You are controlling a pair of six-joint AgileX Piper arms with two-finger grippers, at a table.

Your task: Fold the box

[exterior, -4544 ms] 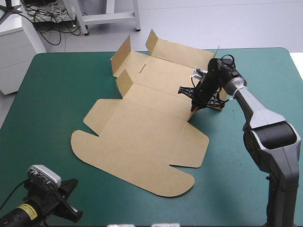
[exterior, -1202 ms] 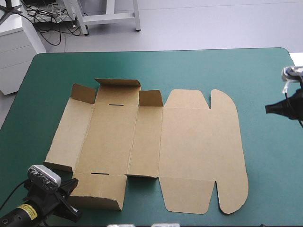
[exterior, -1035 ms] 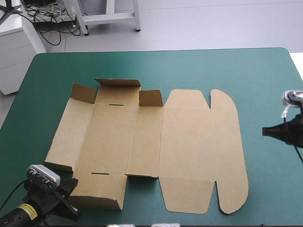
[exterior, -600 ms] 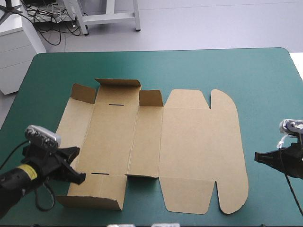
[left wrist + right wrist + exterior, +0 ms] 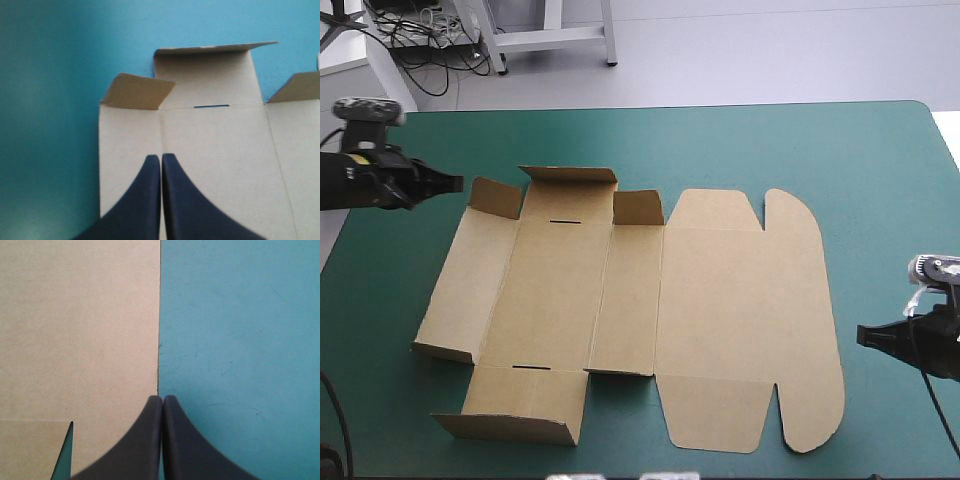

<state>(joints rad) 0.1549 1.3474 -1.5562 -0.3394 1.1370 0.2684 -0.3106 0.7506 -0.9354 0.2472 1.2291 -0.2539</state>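
The brown box [image 5: 720,300] lies as a cut sheet across the middle of the table, its rounded lid panel toward the right. On its left half the far flap [image 5: 568,174], two small corner flaps and the near wall [image 5: 515,428] stand partly raised. My left gripper [image 5: 455,182] hovers shut at the box's far-left corner; in the left wrist view its tips [image 5: 161,156] sit over the box [image 5: 220,145], pointing at the raised flaps. My right gripper [image 5: 863,336] is shut just off the lid's right edge; its tips [image 5: 162,397] line up with the box [image 5: 80,330] edge.
Teal-green cover [image 5: 770,140] surrounds the sheet on all sides, with a wide band along the far edge. The right gripper is near the table's right edge, the left gripper near its left edge.
The left arm swung from the table's near-left corner up along the left side to the box's far-left corner. The right gripper drifted toward the near edge. The box, earlier turned and handled, lies still.
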